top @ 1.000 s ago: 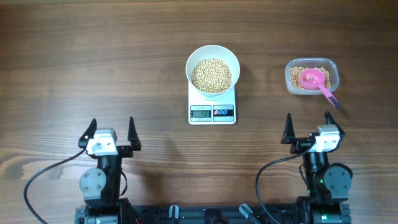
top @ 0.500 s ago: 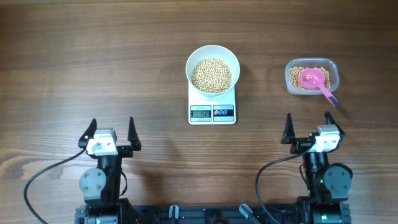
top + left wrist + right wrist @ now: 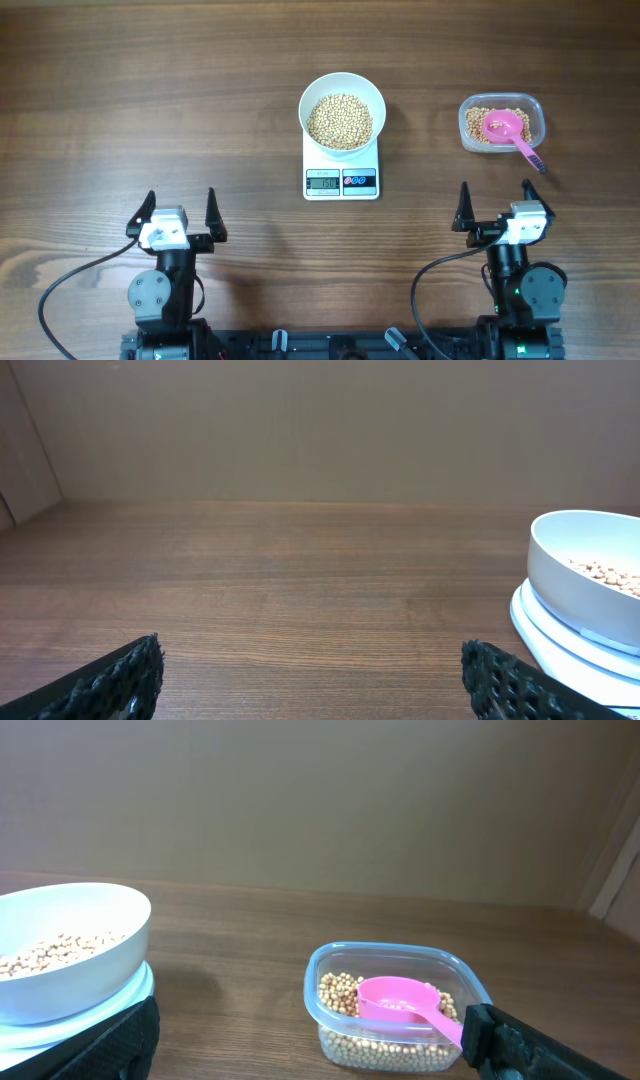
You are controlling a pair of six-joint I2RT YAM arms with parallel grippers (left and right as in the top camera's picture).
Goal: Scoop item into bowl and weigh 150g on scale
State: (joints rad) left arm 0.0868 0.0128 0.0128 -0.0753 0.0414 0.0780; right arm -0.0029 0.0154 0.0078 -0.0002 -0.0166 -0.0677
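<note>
Left gripper (image 3: 180, 200) and right gripper (image 3: 495, 192), seen from overhead, both have their jaws spread wide and hold nothing, raised above the wooden table (image 3: 150, 80), well apart from everything. Between and ahead of them, my white bowl (image 3: 342, 82) sits on the kitchen scale (image 3: 341, 183), heaped with tan beans (image 3: 340, 120). The display digits are too small to read surely. To my right, a clear plastic container (image 3: 463, 125) holds more beans, with a pink scoop (image 3: 512, 135) lying in it, handle over the rim.

My left wrist camera shows my fingers (image 3: 120, 680) parted over bare wood, bowl (image 3: 570, 565) and scale (image 3: 560, 635) at the right edge.

My right wrist camera shows parted fingers (image 3: 530, 1045), the container (image 3: 400, 950) with the scoop (image 3: 400, 998) just ahead, and the bowl (image 3: 80, 975) at left.
</note>
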